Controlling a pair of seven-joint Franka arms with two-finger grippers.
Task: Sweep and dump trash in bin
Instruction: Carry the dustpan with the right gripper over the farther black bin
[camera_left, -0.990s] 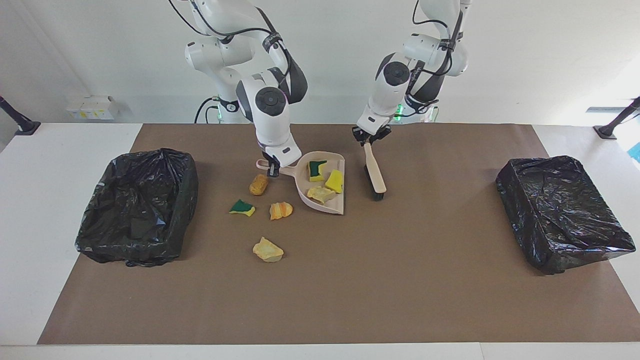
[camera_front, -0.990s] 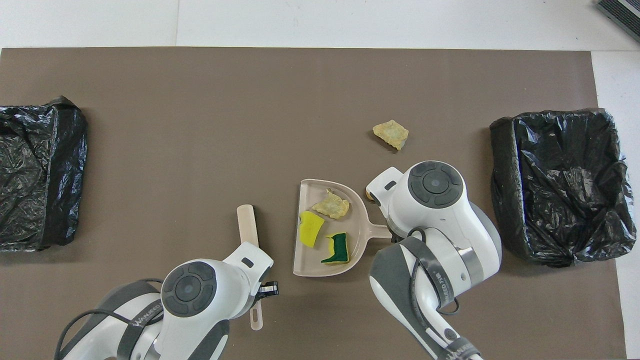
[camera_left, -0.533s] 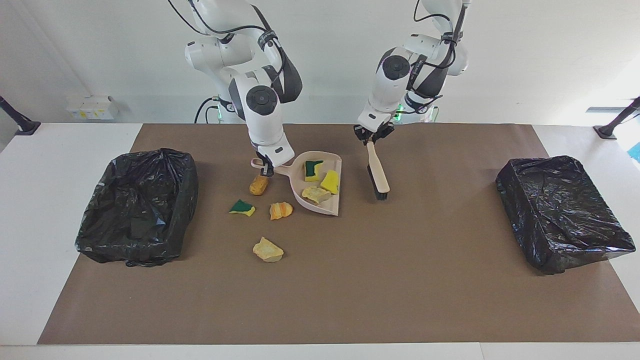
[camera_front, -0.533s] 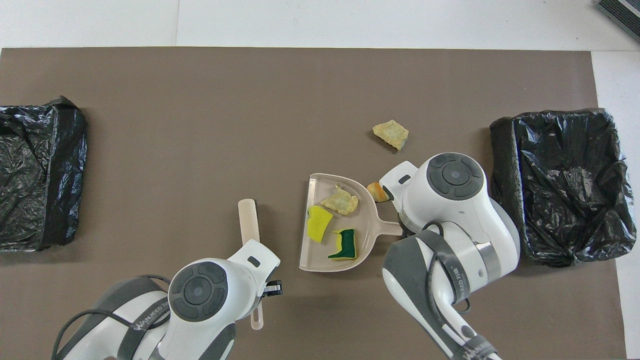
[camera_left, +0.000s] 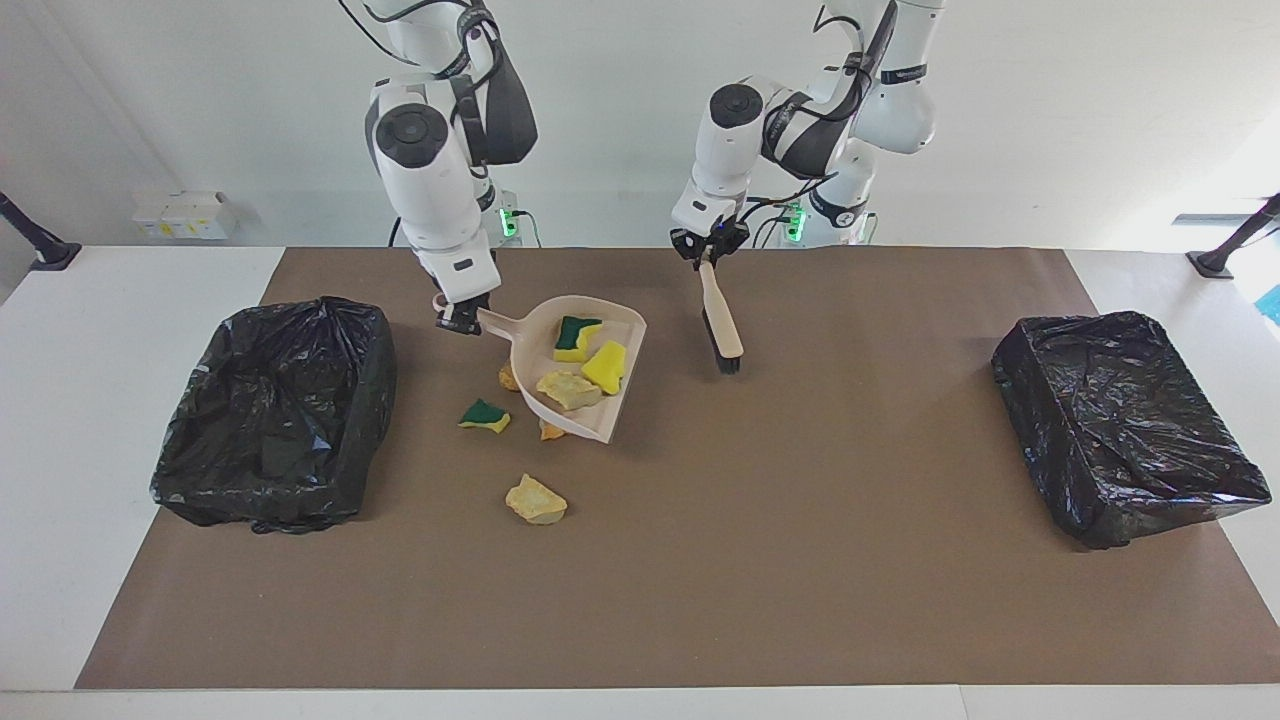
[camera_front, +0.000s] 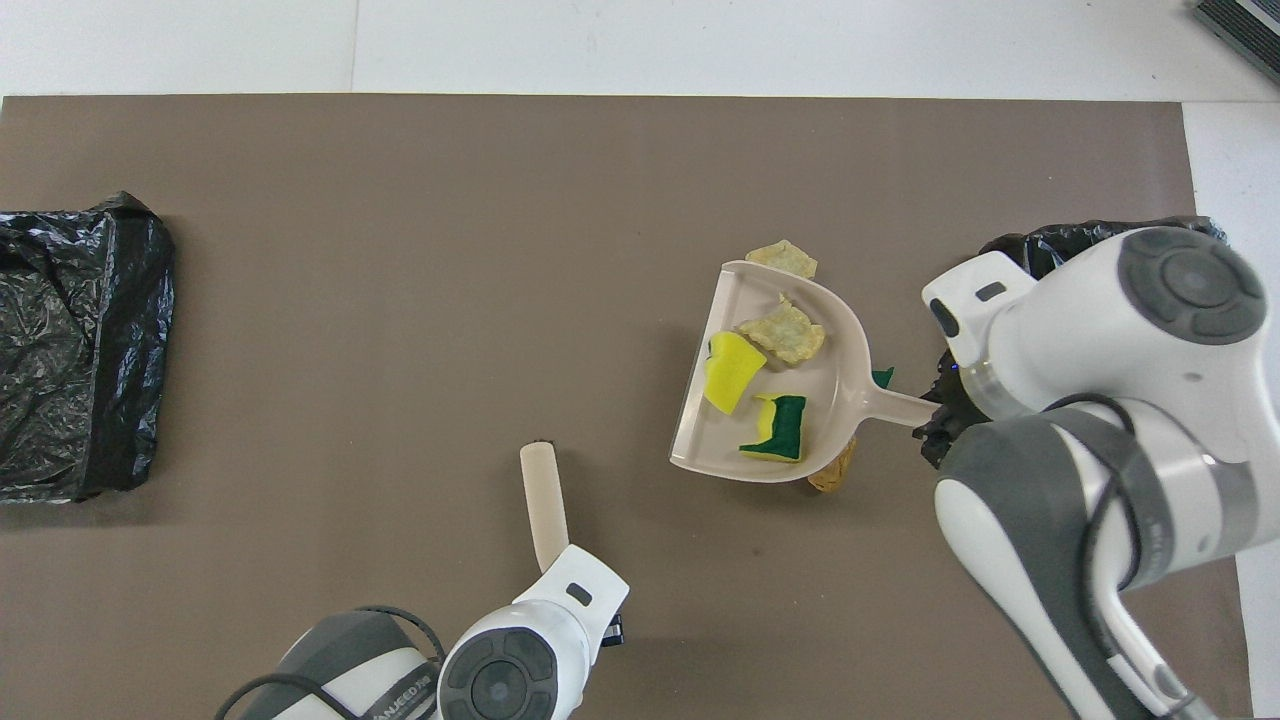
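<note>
Facing view, right end effector gripping raised dustpan, trash inside

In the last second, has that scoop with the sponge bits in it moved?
Yes. The dustpan has been lifted off the brown mat by the right gripper and carried toward the black bin at the right arm's end.

text: partial lettering "ANUEED" | on: grey band of left arm, bottom edge of overhead view | other readable text: none
</note>
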